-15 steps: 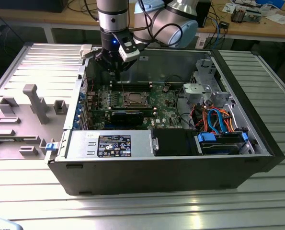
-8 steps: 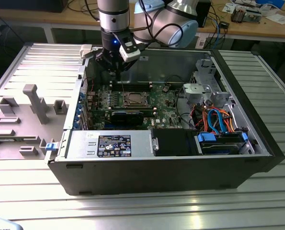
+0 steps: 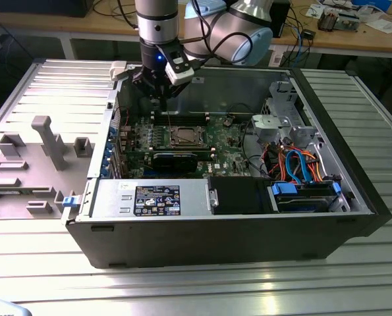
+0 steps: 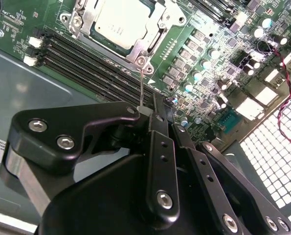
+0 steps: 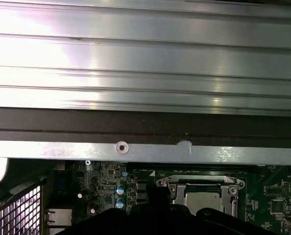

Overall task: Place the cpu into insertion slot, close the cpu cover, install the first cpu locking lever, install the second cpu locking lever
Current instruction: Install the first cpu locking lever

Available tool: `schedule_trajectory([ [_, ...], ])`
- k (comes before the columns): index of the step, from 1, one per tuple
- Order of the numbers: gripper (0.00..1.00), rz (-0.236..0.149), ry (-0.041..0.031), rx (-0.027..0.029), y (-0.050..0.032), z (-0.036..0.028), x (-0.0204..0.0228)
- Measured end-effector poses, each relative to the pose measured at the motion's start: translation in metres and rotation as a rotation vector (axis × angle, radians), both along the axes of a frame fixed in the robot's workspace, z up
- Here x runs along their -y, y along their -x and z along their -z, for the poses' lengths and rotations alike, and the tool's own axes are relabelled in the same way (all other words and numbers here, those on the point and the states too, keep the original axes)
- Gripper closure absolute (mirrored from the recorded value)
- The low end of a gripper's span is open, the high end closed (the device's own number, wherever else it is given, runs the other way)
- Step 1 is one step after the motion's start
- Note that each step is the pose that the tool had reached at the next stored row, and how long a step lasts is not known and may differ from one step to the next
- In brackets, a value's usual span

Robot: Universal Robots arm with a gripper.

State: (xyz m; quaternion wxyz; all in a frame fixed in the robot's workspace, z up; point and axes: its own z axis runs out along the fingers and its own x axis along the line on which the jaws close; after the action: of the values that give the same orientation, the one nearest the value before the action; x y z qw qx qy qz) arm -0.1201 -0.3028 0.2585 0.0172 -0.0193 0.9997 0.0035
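The cpu (image 4: 120, 20) lies flat in the insertion slot (image 3: 182, 136) of the green motherboard (image 3: 225, 141). The silvery cpu cover (image 4: 89, 14) is folded down around it, and this also shows in the first wrist view, cpu (image 5: 202, 199) under cover (image 5: 199, 182). A thin wire locking lever (image 4: 141, 88) runs from the socket's corner screw to my gripper (image 4: 165, 113). The black fingers look shut, and the lever's end rests against the outer side of one fingertip (image 4: 157, 105). In the exterior view my gripper (image 3: 157, 102) hangs over the board just beyond the socket.
The open computer case (image 3: 215, 230) lies on a ribbed metal table (image 3: 182, 289). Long memory slots (image 4: 81, 58) run beside the socket. A drive bay with blue and orange cables (image 3: 301, 164) fills the exterior view's right. A grey fixture plate (image 3: 37, 151) sits at its left.
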Motion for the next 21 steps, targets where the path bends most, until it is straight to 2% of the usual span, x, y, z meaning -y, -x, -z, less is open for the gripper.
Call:
schedule_trajectory([
  [21,0.89,0.0,0.0,-0.001,-0.0116,0.0,0.0],
])
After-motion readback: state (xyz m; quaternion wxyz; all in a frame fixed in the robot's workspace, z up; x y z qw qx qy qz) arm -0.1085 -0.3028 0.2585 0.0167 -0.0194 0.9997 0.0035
